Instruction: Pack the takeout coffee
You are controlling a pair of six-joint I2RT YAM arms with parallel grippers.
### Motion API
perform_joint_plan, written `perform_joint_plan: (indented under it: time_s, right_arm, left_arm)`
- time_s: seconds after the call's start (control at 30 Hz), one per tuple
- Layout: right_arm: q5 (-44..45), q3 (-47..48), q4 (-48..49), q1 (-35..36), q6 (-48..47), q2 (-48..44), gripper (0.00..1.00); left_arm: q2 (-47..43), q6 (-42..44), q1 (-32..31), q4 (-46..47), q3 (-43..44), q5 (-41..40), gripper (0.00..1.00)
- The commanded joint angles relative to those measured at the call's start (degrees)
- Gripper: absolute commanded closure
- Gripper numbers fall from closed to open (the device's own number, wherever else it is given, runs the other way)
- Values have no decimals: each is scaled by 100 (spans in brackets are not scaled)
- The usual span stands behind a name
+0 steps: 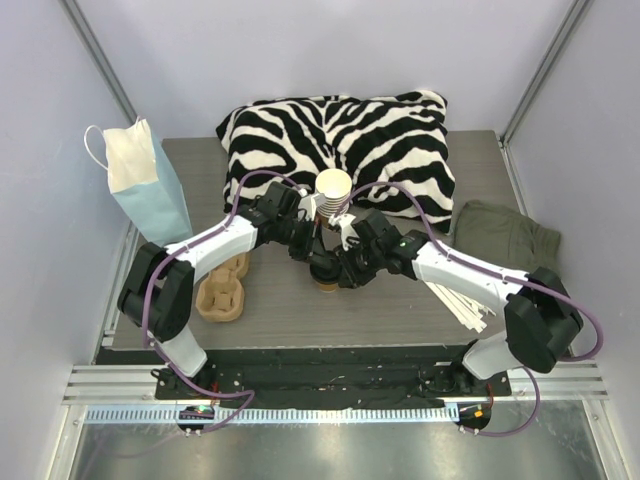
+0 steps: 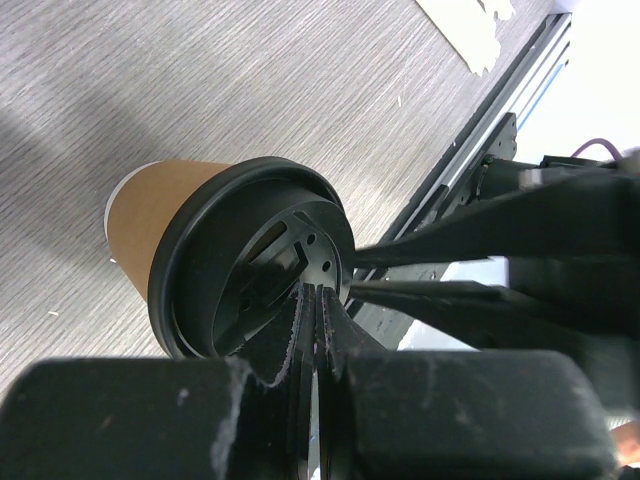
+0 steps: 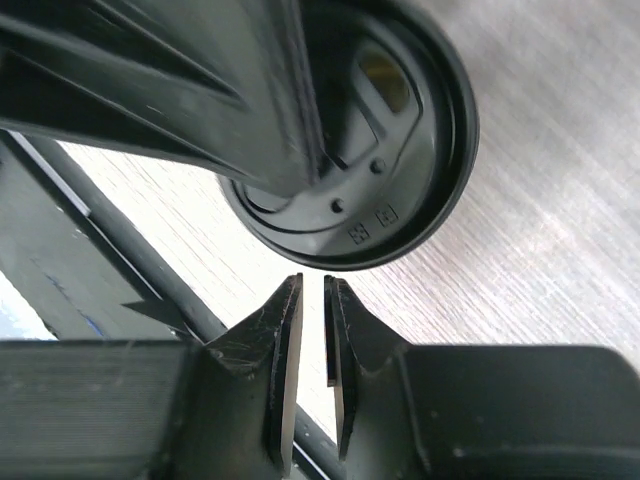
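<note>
Item: takeout coffee (image 2: 235,265), tan cup under a black lid, upright on the grey surface (image 1: 400,310) near its middle, just in front of a stack of lidless cups (image 1: 334,190). Left pincer (image 2: 315,300): closed, empty, tips resting on the lid's top. Right pincer (image 3: 312,295): nearly closed, a thin slit between the fingers, empty, just beside the lid's rim. Cardboard cup carrier (image 1: 222,290) to the left; pale blue paper bag (image 1: 145,180) at the far left corner.
</note>
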Motion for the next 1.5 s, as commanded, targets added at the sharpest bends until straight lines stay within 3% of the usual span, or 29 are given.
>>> perform_joint_plan:
  time_s: [0.0,0.17,0.27,0.33,0.37,0.47,0.67,1.03,1.47]
  right_arm:
    - [26,89,234,-38,-109,-3,77]
    - [-676,512,102,-326,5,-188,75]
    - [-1237,617,93,-599,198,-328,73]
    - [-1432,670,102,-951,295,-390,71]
    - [-1555,696,93,-1074,313,-416,70]
    - [-1565,758,85,-1391,164,-320,64]
    - [-1863,908,294,-1514,418,180,50]
    - [-2259,583,919,-1514,963,621,48]
    - [-2470,283,718,-1611,1183,24,46]
  left_arm:
    - [210,281,-14,-393,-67,-490,96]
    - [88,352,-14,-411,-6,-473,93]
    - [-35,492,13,-516,169,-341,87]
    - [-263,580,48,-560,275,-201,77]
    - [-377,580,118,-552,284,-130,68]
    - [-852,502,345,-508,197,81,57]
    - [-1266,159,882,-701,-322,196,48]
    - [-862,-263,936,-210,-806,134,49]
    - [263,-887,830,836,-191,529,50]
